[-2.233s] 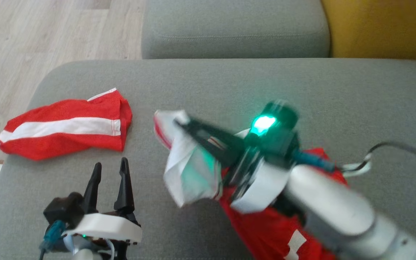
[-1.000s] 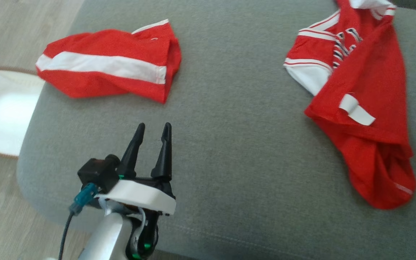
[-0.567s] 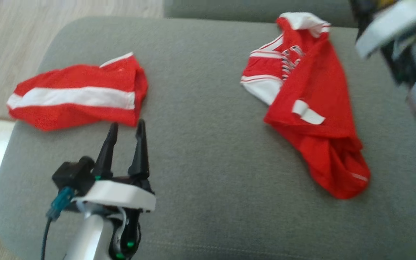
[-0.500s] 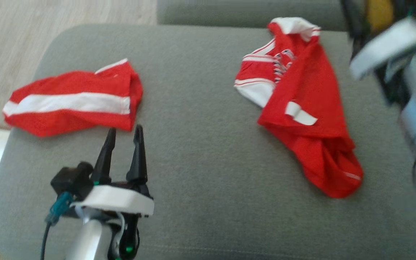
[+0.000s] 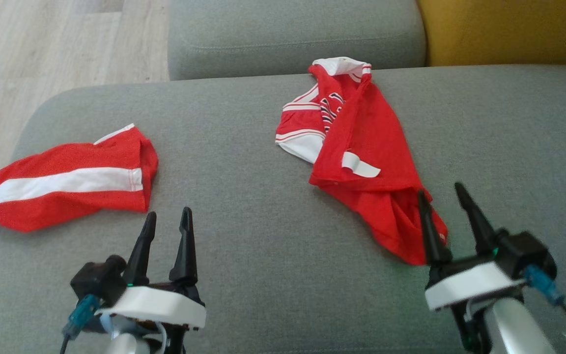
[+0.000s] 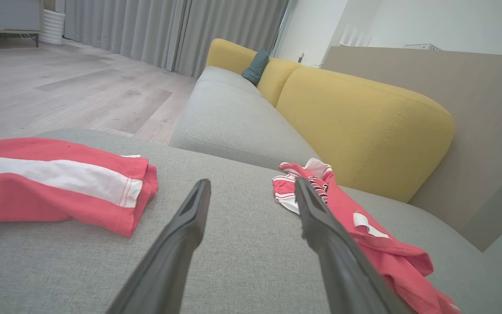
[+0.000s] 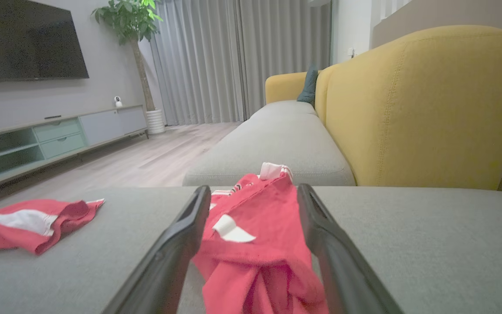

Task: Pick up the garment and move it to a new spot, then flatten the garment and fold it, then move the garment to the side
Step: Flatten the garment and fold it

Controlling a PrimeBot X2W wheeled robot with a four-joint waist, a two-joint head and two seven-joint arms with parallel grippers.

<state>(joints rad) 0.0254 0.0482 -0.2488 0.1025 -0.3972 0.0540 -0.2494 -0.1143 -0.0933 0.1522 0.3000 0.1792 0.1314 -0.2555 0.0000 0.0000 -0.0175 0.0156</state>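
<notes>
We see the garment (image 5: 371, 142) as thin matt cloth. The sofa seat (image 5: 243, 196) shows us a coarse woven fabric; the floor (image 5: 42, 44), upper left, looks wooden.

A grey sofa seat (image 5: 243, 147) spans the near scene. Yellow back cushions (image 5: 504, 29) stand far right; wooden floor (image 5: 42, 49) lies far left.

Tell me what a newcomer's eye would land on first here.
Two bright red garments stand out on the grey sofa seat: a crumpled jersey with white trim right of centre, and a folded piece with a white stripe near the seat's left end. In the foreground the left gripper and right gripper are open, the right one pointing at the jersey's near end. A yellow backrest sits behind.
</notes>
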